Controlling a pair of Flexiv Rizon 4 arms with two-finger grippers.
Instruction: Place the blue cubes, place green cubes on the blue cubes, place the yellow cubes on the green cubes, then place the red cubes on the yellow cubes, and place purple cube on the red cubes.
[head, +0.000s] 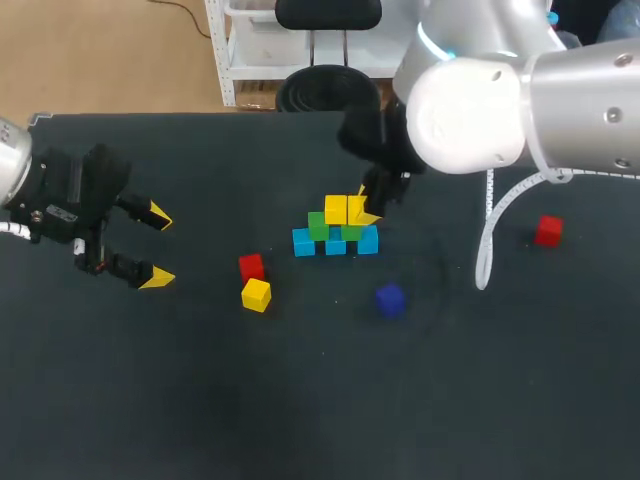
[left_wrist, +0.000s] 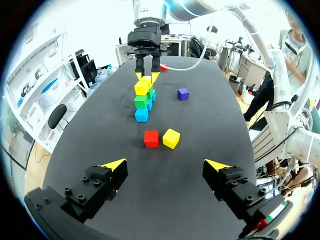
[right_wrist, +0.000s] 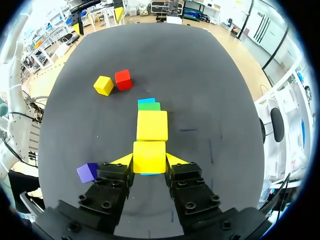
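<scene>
Three blue cubes (head: 335, 246) form a row mid-table, with green cubes (head: 318, 226) on them. One yellow cube (head: 335, 208) sits on the greens. My right gripper (head: 368, 207) is opening around a second yellow cube (right_wrist: 149, 156), beside the first at the row's right end, over a blue cube. A red cube (head: 250, 266) and a loose yellow cube (head: 256, 294) lie left of the row, and a purple cube (head: 390, 299) lies in front of it. Another red cube (head: 548, 230) is far right. My left gripper (head: 155, 246) is open and holds nothing at the left, well away from the cubes.
A white cable (head: 490, 235) hangs from my right arm down to the table between the stack and the far-right red cube. In the left wrist view the red cube (left_wrist: 151, 138) and loose yellow cube (left_wrist: 171, 138) lie ahead of the open fingers.
</scene>
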